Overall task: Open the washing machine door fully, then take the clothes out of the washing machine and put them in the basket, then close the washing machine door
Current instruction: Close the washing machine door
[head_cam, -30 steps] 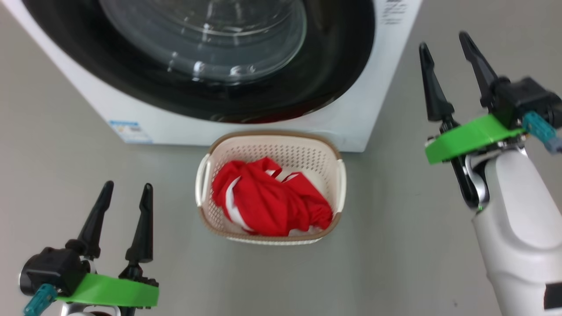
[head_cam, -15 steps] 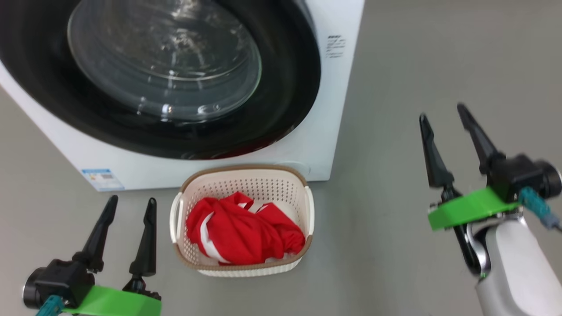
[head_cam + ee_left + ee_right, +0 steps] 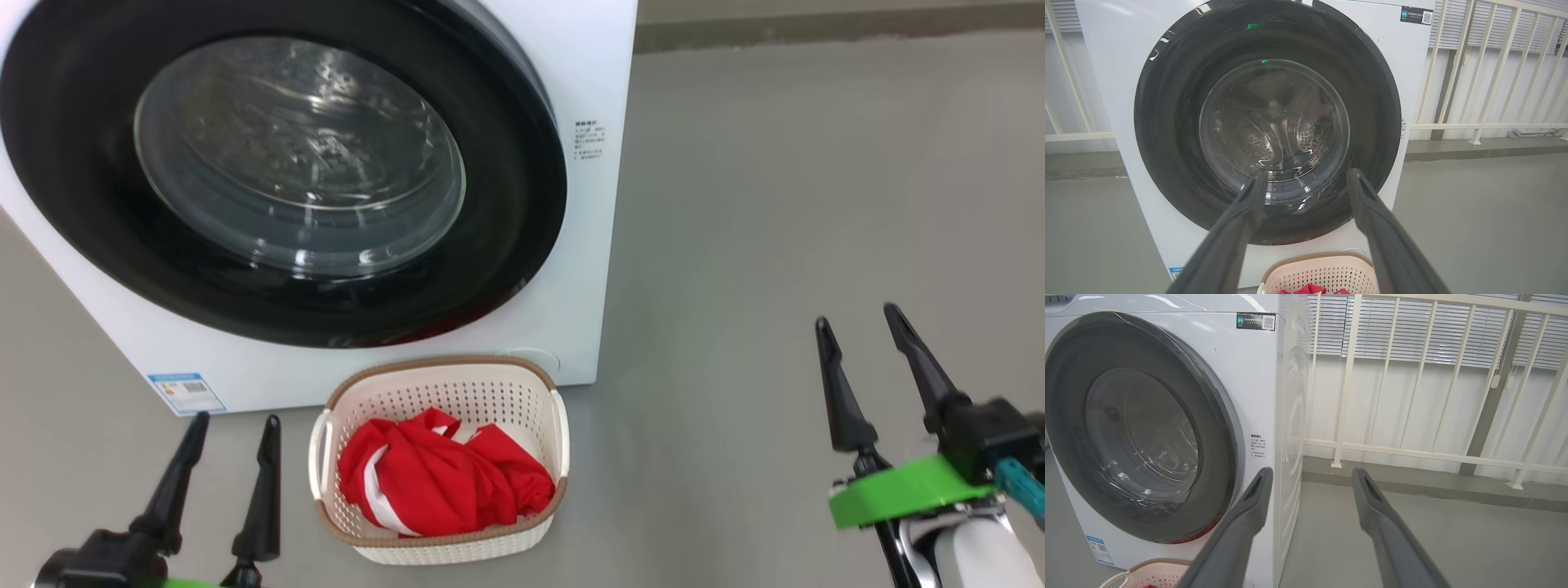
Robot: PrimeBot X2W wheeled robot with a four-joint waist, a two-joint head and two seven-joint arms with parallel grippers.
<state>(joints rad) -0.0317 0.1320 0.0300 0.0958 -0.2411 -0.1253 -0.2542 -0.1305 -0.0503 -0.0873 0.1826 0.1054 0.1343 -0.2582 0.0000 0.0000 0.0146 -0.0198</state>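
Grey floor (image 3: 775,204) before a white railing (image 3: 1412,453). Left fingers (image 3: 265,490), spread wide and holding nothing, stand just beside the basket (image 3: 445,360) at its 9 o'clock. Right fingers (image 3: 839,400), equally wide and empty, stand well apart at its 3 o'clock. All 4 point toward 12 o'clock. Red-and-white clothes (image 3: 441,486) lie heaped inside the basket, which sits on the floor at 6 o'clock of the washing machine door (image 3: 98,245). That door is shut flush on the washing machine (image 3: 596,82).
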